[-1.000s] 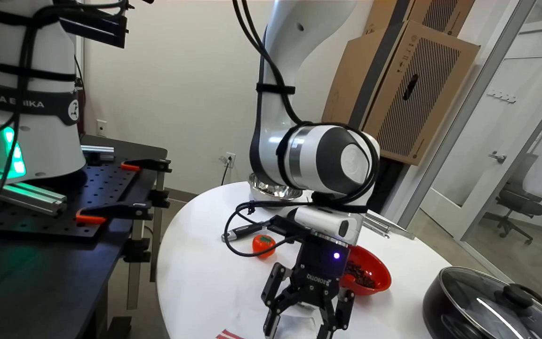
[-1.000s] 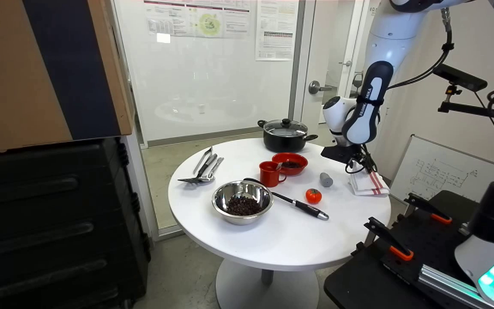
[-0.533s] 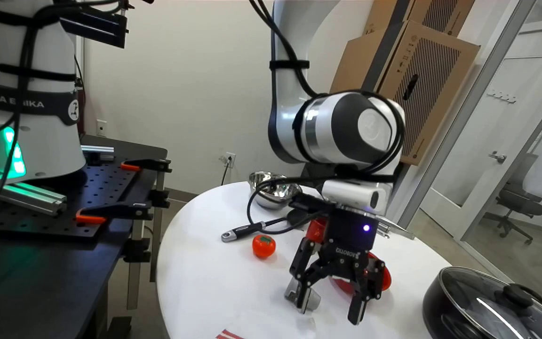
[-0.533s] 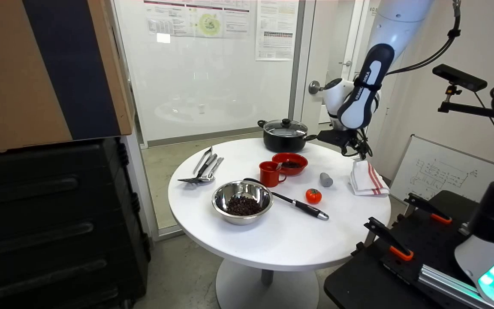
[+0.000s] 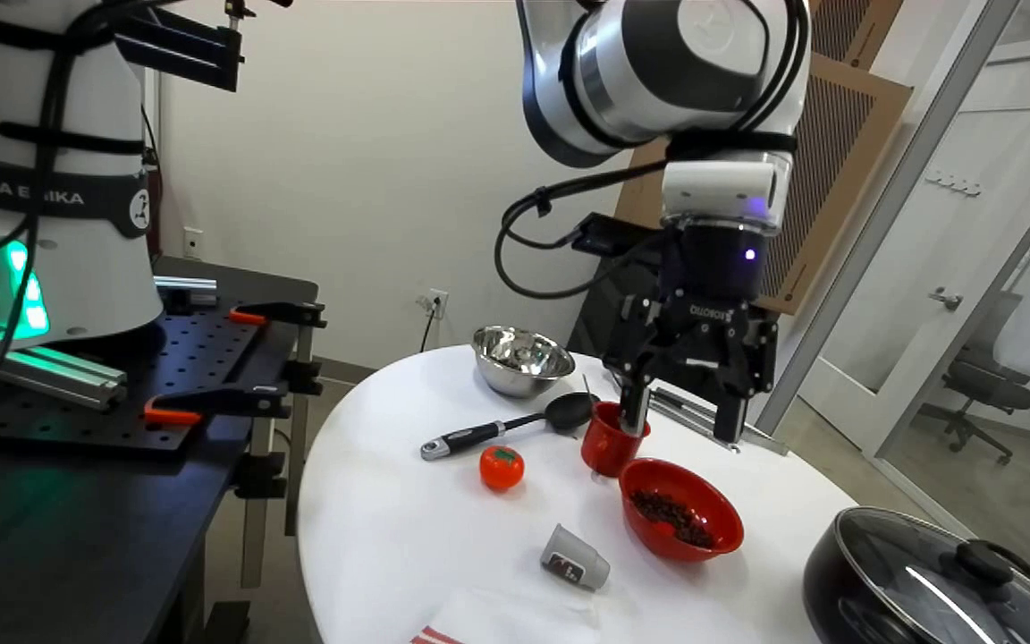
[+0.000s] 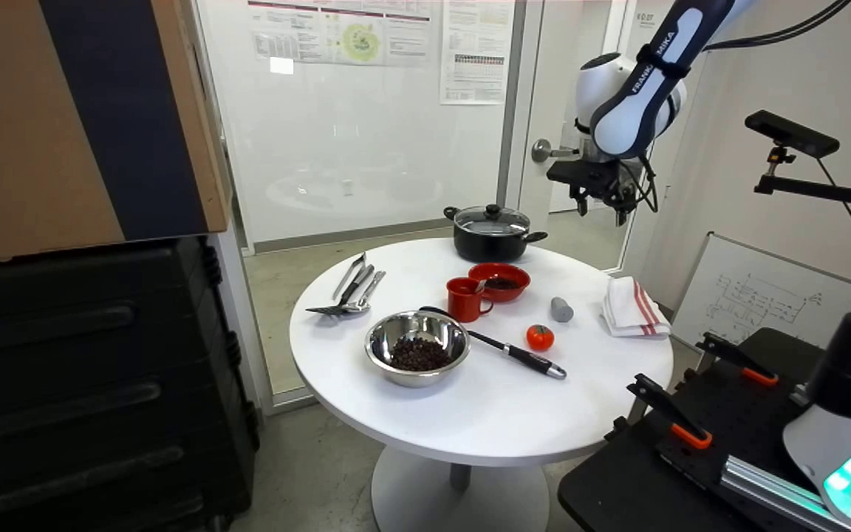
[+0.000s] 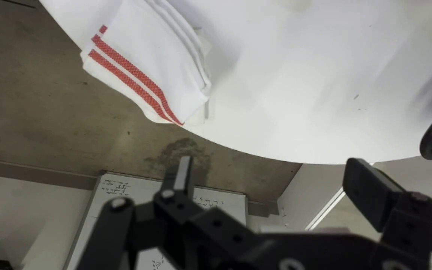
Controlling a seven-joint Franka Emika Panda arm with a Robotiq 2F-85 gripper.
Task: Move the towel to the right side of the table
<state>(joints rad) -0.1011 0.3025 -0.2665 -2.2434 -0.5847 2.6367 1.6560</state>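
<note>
Towel (image 6: 631,309): one, folded, white with red stripes; in an exterior view, lying at the right edge of the table (image 6: 499,414), lower than the pincer (image 5: 680,427), off to one side, not touching it.
Pincer: one, released; I am holding it high, nothing sitting between its jaws.
Towel placing: I am judging it done, going by that view's right.
Towel carry: probably none left; should another right be meant, I am facing a grasp and a move.

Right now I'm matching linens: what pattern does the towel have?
The towel is white with red stripes near one edge, best seen in the wrist view.
</note>
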